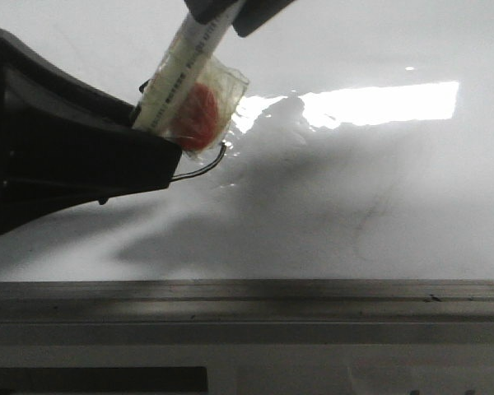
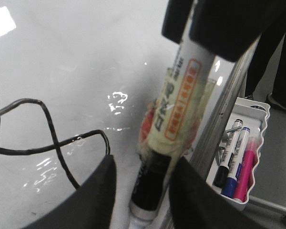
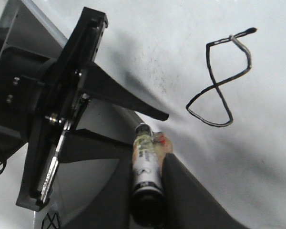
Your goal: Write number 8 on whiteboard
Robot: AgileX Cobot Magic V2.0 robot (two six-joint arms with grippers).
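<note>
The black number 8 (image 2: 57, 143) is drawn on the glossy whiteboard (image 2: 76, 57). It shows whole in the right wrist view (image 3: 218, 86). In the front view only a curved stroke of it (image 1: 210, 169) shows behind my left gripper (image 1: 160, 132). My right gripper (image 3: 148, 191) is shut on a white taped marker (image 3: 145, 162) and holds it tilted over the board (image 1: 379, 206). My left gripper (image 2: 143, 176) is open, its fingers either side of the marker's black lower end (image 2: 152, 181), with a gap on one side.
A grey metal frame strip (image 1: 313, 296) edges the board at the front. A white tray (image 2: 257, 114) with several spare markers (image 2: 233, 152) hangs beyond the board's edge. Someone's dark legs (image 2: 276, 57) stand behind the tray.
</note>
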